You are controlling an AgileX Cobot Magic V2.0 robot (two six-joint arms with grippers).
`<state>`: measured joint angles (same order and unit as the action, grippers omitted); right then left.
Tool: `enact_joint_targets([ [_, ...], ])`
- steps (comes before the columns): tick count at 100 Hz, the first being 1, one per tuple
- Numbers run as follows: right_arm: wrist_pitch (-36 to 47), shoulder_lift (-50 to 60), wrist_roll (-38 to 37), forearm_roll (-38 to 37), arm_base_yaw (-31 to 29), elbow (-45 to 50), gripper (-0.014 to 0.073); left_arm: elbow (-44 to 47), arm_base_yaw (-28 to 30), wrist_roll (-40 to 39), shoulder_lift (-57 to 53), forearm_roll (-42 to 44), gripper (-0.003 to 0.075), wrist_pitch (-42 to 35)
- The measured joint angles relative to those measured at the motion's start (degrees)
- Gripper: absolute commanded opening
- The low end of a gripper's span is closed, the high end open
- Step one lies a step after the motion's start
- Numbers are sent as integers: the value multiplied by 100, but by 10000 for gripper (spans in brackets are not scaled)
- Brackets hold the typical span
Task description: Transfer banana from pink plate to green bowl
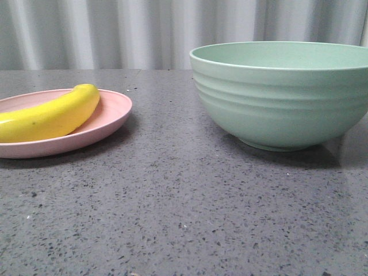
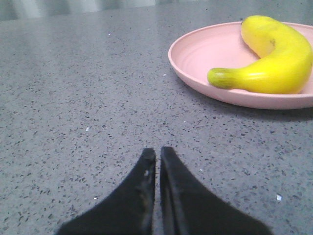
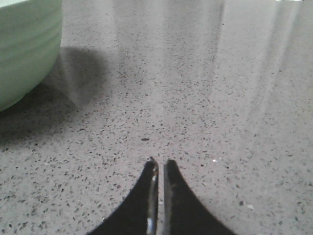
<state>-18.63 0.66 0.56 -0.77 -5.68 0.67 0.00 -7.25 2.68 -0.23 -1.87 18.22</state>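
Lying across pink plate (image 1: 112,112), banana (image 1: 52,117) waited at 9 o'clock on counter (image 1: 172,201); green bowl (image 1: 282,95) stood well apart at 3 o'clock, nothing seen inside. Left gripper (image 2: 157,155) hovered low over counter near plate, jaws pressed together, holding nothing; likely staged on banana's side for pickup. Right gripper (image 3: 160,164) also closed, empty, beside bowl. Transfer not yet begun.

Banana (image 1: 49,115) glossy plastic-looking; pink plate (image 1: 112,112) glossy; green bowl (image 1: 282,98) matte, ridged.
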Motion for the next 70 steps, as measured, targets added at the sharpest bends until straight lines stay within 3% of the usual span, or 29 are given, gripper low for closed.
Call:
enact_joint_targets([
  [70, 0, 0, 0, 0, 0, 0, -70, 4, 0, 0, 0, 304, -20, 0],
])
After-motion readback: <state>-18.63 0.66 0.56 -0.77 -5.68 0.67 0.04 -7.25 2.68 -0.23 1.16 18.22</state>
